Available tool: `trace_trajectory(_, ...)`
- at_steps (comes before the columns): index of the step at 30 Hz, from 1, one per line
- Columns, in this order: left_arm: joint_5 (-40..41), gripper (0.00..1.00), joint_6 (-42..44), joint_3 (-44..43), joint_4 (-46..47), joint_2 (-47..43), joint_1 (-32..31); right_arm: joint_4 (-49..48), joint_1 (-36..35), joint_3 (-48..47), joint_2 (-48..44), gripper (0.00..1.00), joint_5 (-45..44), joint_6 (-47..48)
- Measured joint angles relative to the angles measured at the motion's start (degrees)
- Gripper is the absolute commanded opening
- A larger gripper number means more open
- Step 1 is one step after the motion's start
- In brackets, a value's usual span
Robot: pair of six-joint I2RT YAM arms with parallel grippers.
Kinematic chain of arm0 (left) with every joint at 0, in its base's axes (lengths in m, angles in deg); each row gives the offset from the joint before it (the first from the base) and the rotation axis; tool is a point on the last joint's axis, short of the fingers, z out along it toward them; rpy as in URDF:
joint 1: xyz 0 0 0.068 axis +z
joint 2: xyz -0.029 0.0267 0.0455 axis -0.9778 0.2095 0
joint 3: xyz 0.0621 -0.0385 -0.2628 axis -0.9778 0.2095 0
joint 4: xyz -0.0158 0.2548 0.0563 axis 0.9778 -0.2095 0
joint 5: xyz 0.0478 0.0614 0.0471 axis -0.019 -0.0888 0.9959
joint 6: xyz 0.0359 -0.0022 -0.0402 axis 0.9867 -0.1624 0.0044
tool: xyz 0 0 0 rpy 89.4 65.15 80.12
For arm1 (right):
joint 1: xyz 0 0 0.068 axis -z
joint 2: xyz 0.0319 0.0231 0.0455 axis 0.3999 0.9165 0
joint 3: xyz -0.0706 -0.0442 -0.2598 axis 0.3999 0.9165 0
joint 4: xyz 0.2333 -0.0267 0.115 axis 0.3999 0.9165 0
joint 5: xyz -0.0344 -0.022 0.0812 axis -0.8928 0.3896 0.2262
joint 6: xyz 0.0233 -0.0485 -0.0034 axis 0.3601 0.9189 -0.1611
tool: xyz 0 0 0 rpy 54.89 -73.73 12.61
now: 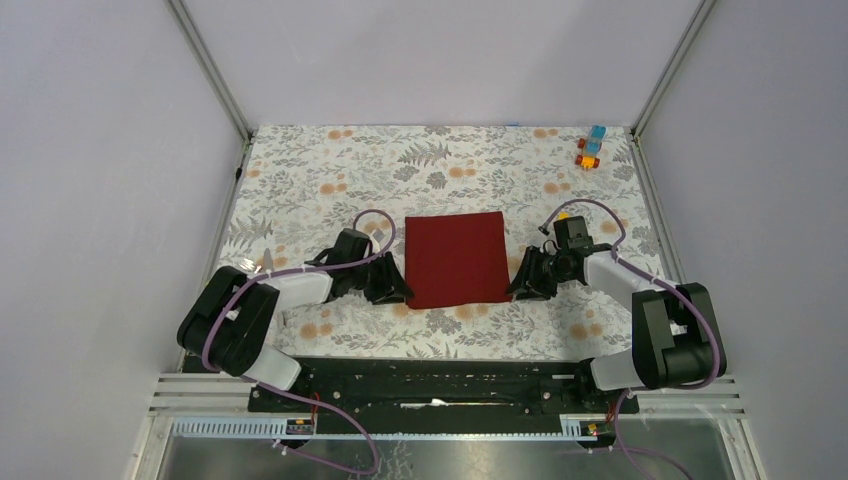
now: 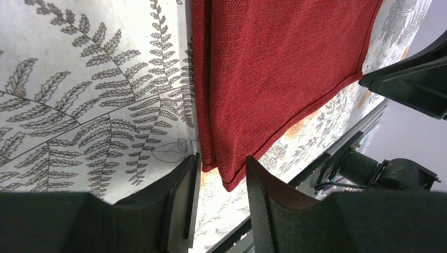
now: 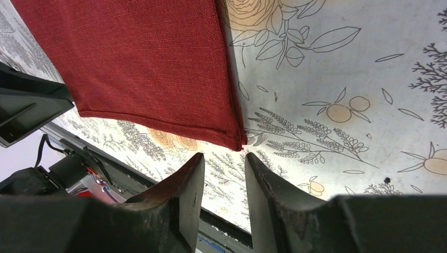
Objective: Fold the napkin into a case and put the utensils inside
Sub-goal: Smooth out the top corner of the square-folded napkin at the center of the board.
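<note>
The dark red napkin [image 1: 455, 258] lies flat on the floral table as a folded, nearly square rectangle. My left gripper [image 1: 395, 290] is at its near left corner. In the left wrist view the napkin [image 2: 284, 63] shows two layers, and its corner lies in the gap of the open left gripper [image 2: 221, 163], unclamped. My right gripper [image 1: 518, 285] is at the near right corner. In the right wrist view the napkin [image 3: 142, 63] ends just ahead of the open right gripper [image 3: 224, 158], a small gap apart. A silver tip [image 1: 268, 260] pokes out behind the left arm; the utensils are otherwise hidden.
Small orange, blue and yellow toy blocks [image 1: 590, 148] stand at the far right corner. Grey walls enclose the table on three sides. A black rail [image 1: 430, 380] with the arm bases runs along the near edge.
</note>
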Motion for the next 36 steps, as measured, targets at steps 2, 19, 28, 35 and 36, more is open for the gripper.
trace_trajectory(2,0.0,0.38,0.0,0.3,0.8,0.2,-0.1,-0.2,0.0,0.0,0.6,0.4,0.1,0.2)
trace_trajectory(19,0.5,0.23,0.3,2.1,2.0,0.2,-1.4,-1.5,0.1,0.0,3.3,0.31,1.1,0.7)
trace_trajectory(28,0.6,0.21,0.3,2.3,2.2,0.2,-1.4,-1.4,0.1,0.0,3.3,0.35,1.3,1.0)
trace_trajectory(35,0.7,0.2,0.3,2.6,2.6,0.2,-1.4,-1.5,0.1,0.0,3.5,0.35,1.5,1.5)
trace_trajectory(36,0.7,0.2,0.3,2.6,2.7,0.2,-1.4,-1.5,0.1,0.0,3.6,0.35,1.6,1.5)
